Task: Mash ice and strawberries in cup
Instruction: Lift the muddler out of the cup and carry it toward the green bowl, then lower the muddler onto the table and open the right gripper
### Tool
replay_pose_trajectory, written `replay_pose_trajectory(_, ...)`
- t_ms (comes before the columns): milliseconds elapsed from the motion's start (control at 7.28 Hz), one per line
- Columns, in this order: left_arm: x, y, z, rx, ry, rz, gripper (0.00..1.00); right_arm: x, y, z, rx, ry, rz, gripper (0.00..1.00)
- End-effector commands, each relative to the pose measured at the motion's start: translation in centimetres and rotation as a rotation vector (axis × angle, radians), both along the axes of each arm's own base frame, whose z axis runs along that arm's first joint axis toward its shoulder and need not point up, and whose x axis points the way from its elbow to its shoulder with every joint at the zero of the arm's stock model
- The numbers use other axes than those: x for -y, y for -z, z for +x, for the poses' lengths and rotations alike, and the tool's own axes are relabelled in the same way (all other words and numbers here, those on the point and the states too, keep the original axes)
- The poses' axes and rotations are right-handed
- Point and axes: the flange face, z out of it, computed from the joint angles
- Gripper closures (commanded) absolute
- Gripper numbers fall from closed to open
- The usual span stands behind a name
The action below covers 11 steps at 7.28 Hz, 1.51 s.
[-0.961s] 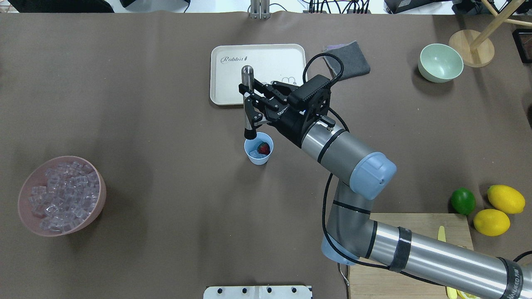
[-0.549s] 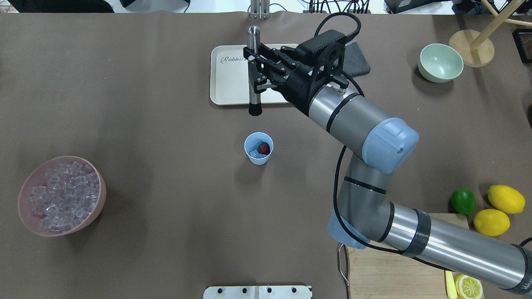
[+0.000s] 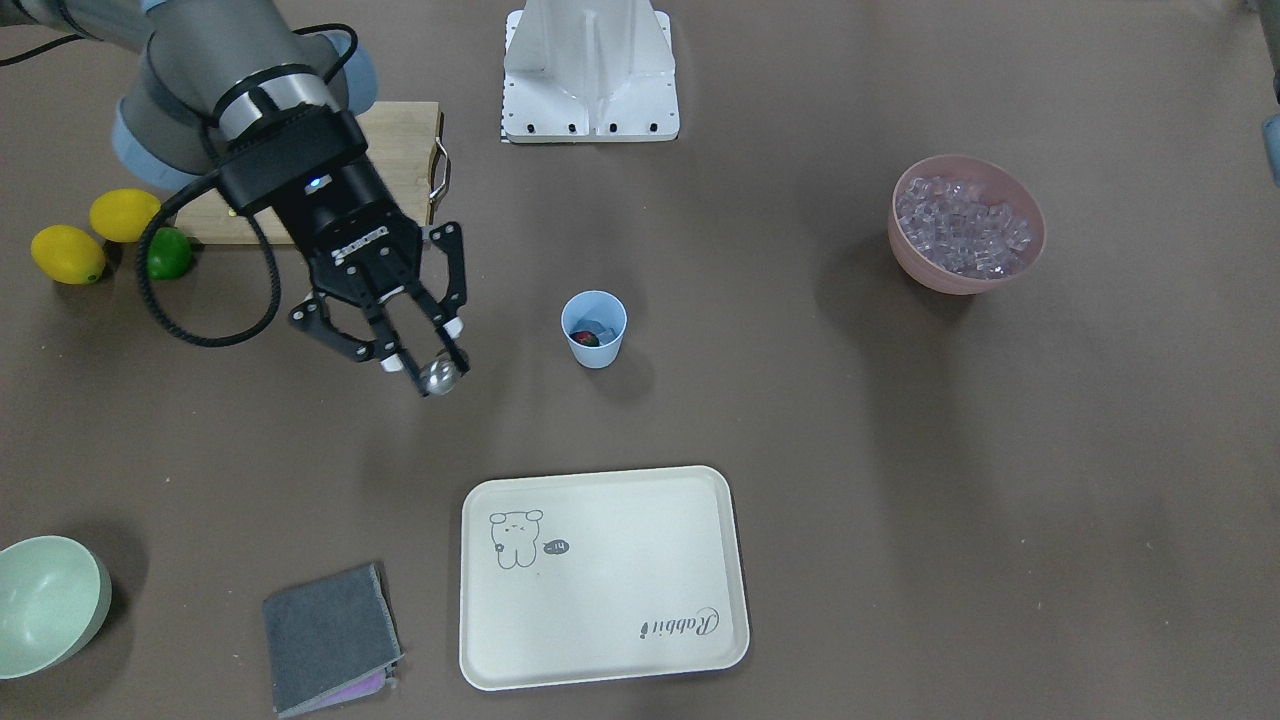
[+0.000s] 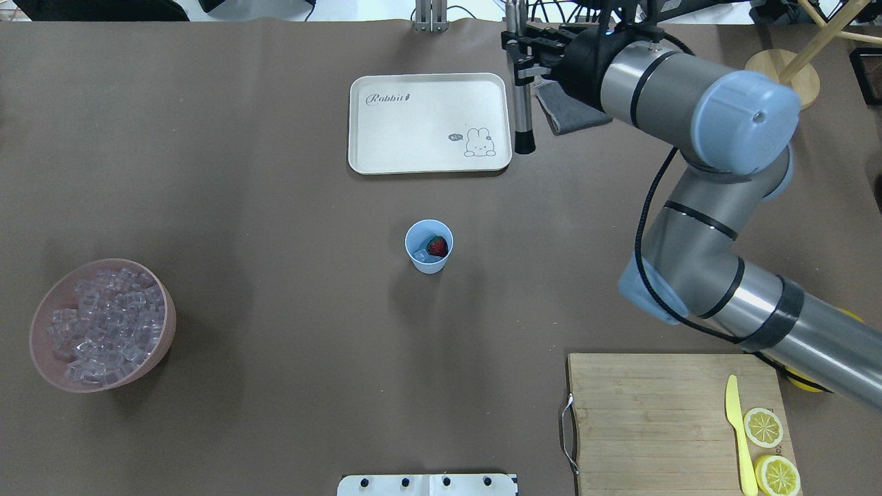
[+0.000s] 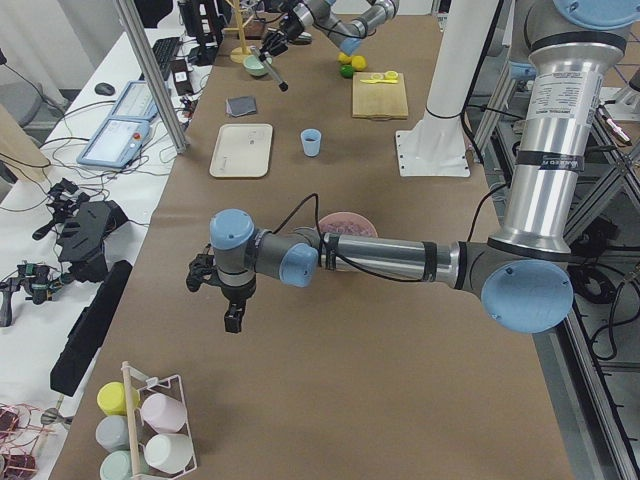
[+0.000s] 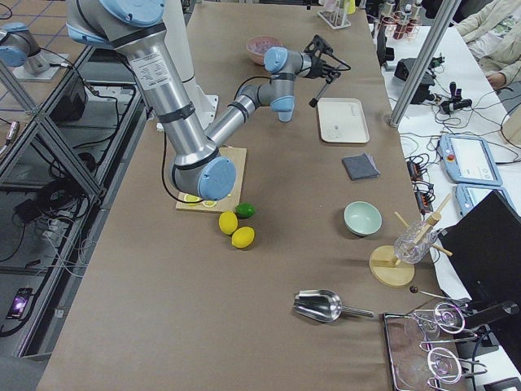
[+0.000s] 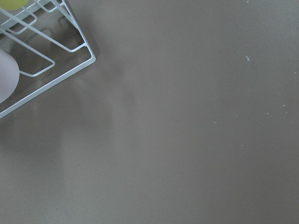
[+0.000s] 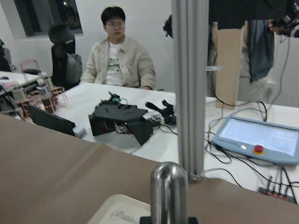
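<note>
The light blue cup (image 4: 428, 256) stands mid-table, also in the front view (image 3: 596, 348). Inside it lie the red strawberry (image 4: 437, 245) and a few clear ice cubes (image 4: 420, 257). My right gripper (image 4: 518, 58) is shut on an upright silver muddler (image 4: 521, 110) with a black tip. It holds it high beside the tray's right edge, well away from the cup. The muddler's rounded top shows in the front view (image 3: 438, 376) and the right wrist view (image 8: 169, 193). My left gripper (image 5: 233, 318) shows in the left side view; I cannot tell whether it is open or shut.
A pink bowl (image 4: 160, 341) full of ice sits at the left. A cream tray (image 4: 413, 138) and a grey cloth (image 4: 575, 114) lie at the far side. A cutting board (image 4: 654, 413) holds a knife and lemon slices. Lemons and a lime (image 3: 168, 255) lie beside it. A pale green bowl (image 3: 45, 600) is near the cloth.
My right arm has lifted the muddler from the cup's rim and carried it away, first over the tray, then to the tray's right edge. The cup's contents have not moved.
</note>
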Motion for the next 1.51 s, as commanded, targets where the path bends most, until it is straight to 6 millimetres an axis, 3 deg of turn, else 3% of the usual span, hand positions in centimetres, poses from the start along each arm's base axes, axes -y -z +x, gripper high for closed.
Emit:
replay_pose_trajectory(0, 0.1, 0.1, 0.0, -0.001, 0.002, 0.033, 0.02, 3.2, -7.0, 4.9, -0.129, 0.099, -0.212, 1.00)
replay_pose_trajectory(412, 0.3, 0.6, 0.0, -0.001, 0.001, 0.045, 0.02, 6.8, -15.8, 8.5, -0.202, 0.266, -0.572, 1.00)
replay_pose_trajectory(549, 0.4, 0.7, 0.0, -0.001, 0.001, 0.047, 0.02, 7.4, -19.5, 9.5, -0.204, 0.354, -0.768, 1.00)
replay_pose_trajectory(686, 0.3, 0.7, 0.0, -0.002, 0.001, 0.057, 0.02, 7.6, -21.5, 9.7, -0.232, 0.363, -0.892, 1.00)
replay_pose_trajectory(961, 0.2, 0.5, 0.0, -0.005, 0.003, 0.082, 0.02, 7.8, -27.0, 8.1, -0.284, 0.361, -0.982, 1.00)
replay_pose_trajectory(1236, 0.1, 0.7, 0.0, -0.006, 0.003, 0.087, 0.02, 6.8, -30.6, 5.4, -0.401, 0.365, -0.971, 1.00)
replay_pose_trajectory(1373, 0.1, 0.8, 0.0, -0.006, 0.003, 0.090, 0.02, 6.6, -31.4, 5.4, -0.409, 0.370, -0.981, 1.00)
